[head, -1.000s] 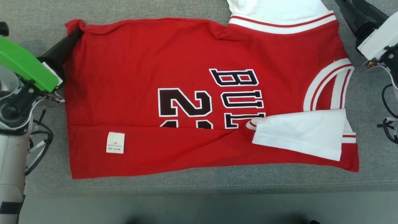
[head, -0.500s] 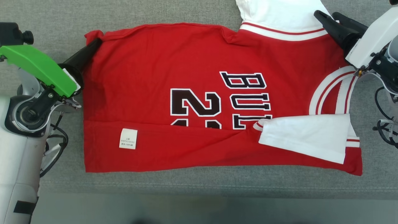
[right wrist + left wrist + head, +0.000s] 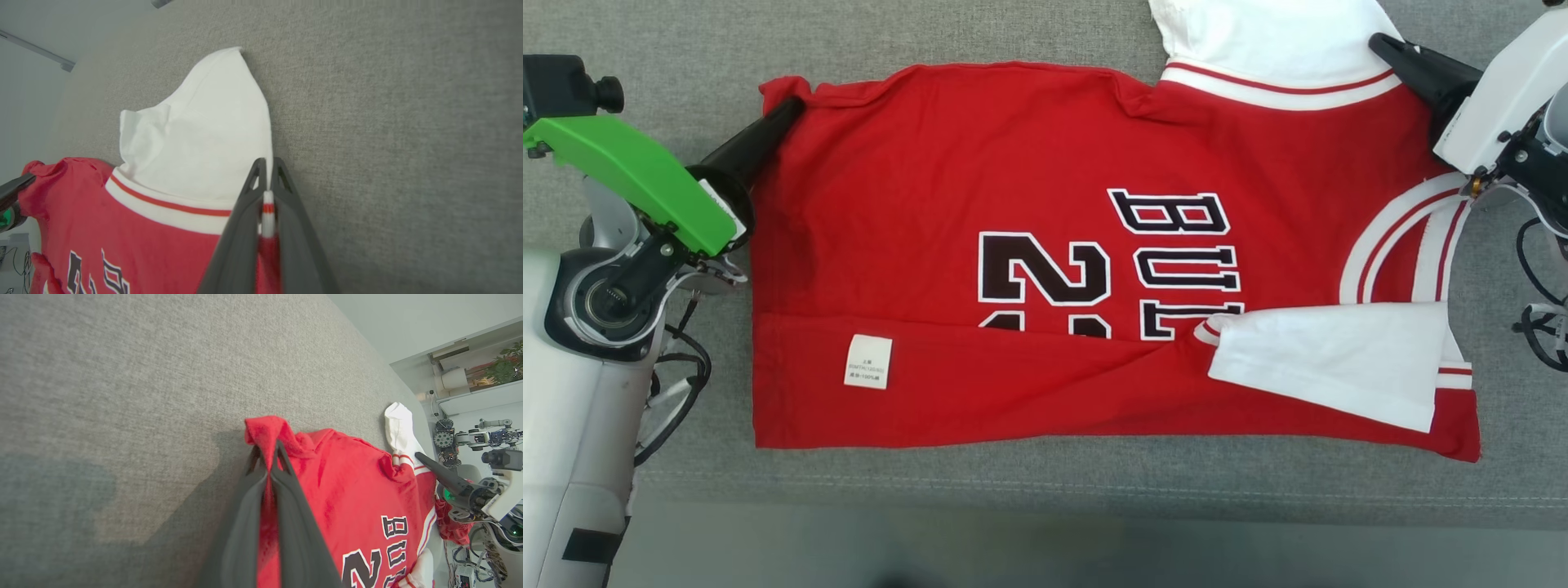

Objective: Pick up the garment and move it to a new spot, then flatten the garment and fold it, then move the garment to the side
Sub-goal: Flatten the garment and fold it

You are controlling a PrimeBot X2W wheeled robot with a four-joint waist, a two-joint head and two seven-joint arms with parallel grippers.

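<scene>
The garment (image 3: 980,180) is a red basketball jersey with white sleeves and black lettering, spread on the grey cushion with its near edge folded over, a white label facing up. My left gripper (image 3: 788,104) is shut on the jersey's far left corner; the left wrist view shows red cloth (image 3: 267,435) pinched between its fingers (image 3: 249,506). My right gripper (image 3: 1380,42) is shut on the far right edge by the sleeve's striped band; in the right wrist view the white and red trim (image 3: 267,208) sits between the dark fingers (image 3: 294,228).
The grey cushion (image 3: 1029,482) carries the jersey, with its front seam near the bottom of the head view and floor below. One white sleeve (image 3: 1331,367) lies folded over the jersey's near right. Cables (image 3: 1539,327) hang by my right arm.
My right gripper came in from the far right to the jersey's sleeve edge and shut on it. The head camera shifted, so the whole scene slid right. The left grip is unchanged.
</scene>
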